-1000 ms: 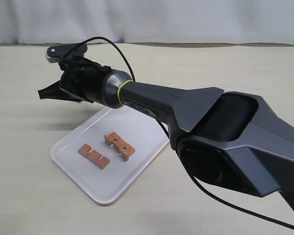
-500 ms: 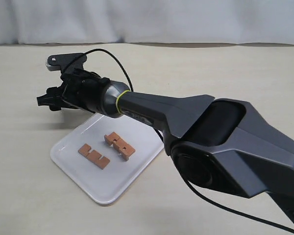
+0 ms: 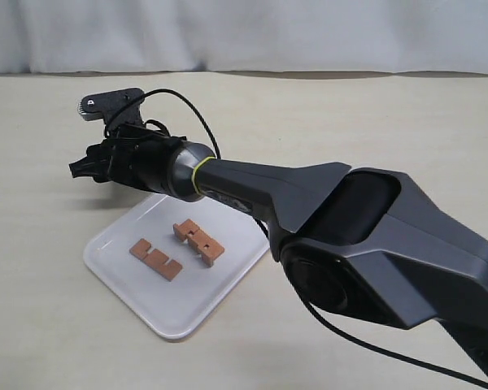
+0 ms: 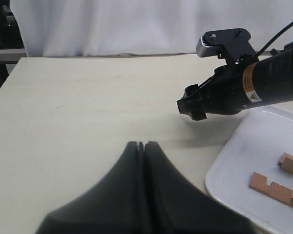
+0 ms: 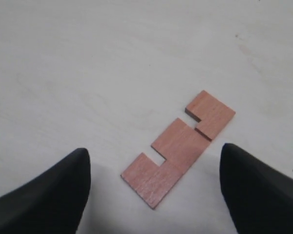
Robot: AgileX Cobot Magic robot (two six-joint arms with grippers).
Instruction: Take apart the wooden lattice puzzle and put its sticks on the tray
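Note:
The white tray (image 3: 122,268) holds one notched stick (image 3: 155,259) lying alone and a pair of sticks (image 3: 199,241) lying together. No whole lattice puzzle shows. My right gripper (image 3: 80,171) reaches across to the table beyond the tray's far left edge. It stands open (image 5: 154,148) over another reddish-brown notched stick (image 5: 178,153) that lies flat on the table between its fingers and touches neither. That stick is hidden in the exterior view. My left gripper (image 4: 140,144) is shut with nothing in it, well above the table near the tray (image 4: 244,161), and looks at the right gripper (image 4: 188,107).
The right arm's thick dark body (image 3: 374,236) stretches across the right half of the exterior view, above the tray's far corner. A white curtain (image 3: 244,32) closes off the back of the pale table (image 3: 32,244).
The right gripper has rolled at the wrist and shifted slightly over the table left of the tray. The sticks on the tray have not moved.

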